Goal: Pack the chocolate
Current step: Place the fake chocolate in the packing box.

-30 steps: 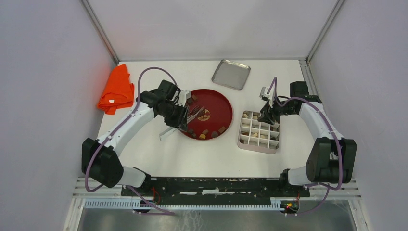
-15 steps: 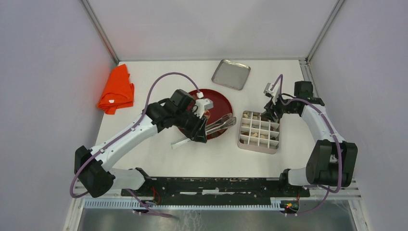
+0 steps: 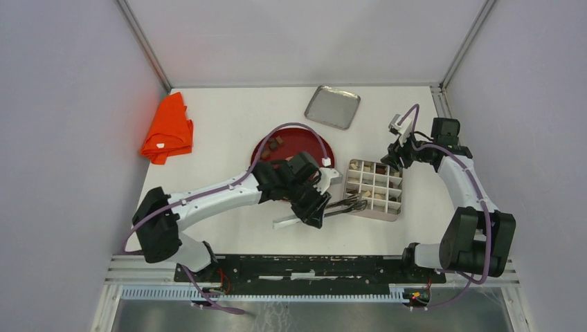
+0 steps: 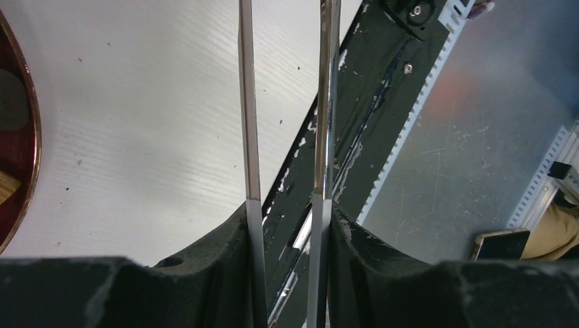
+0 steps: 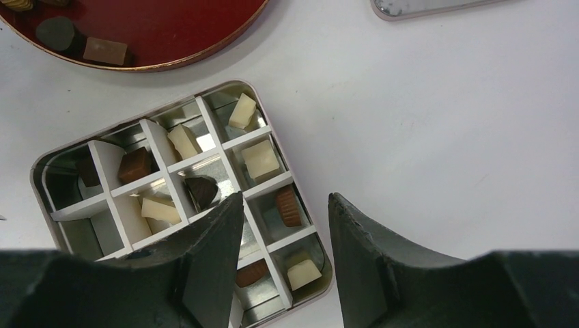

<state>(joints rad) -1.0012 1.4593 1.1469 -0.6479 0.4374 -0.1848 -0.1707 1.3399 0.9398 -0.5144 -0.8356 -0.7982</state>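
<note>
chocolate box, part packed

plate [image 5: 191,27]: a few pieces left. box [image 5: 85,236]: most cells hold chocolate [image 5: 261,160], some bare. left gripper [image 4: 288,215]: clamped on tongs [image 4: 249,123], tips at box's near corner; load unseen. right gripper [image 5: 283,205]: fingers apart, empty, above box.

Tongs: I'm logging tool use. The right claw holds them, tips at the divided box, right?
Not quite. The left claw holds the tongs, tips at the divided box. The top view shows it.
</note>
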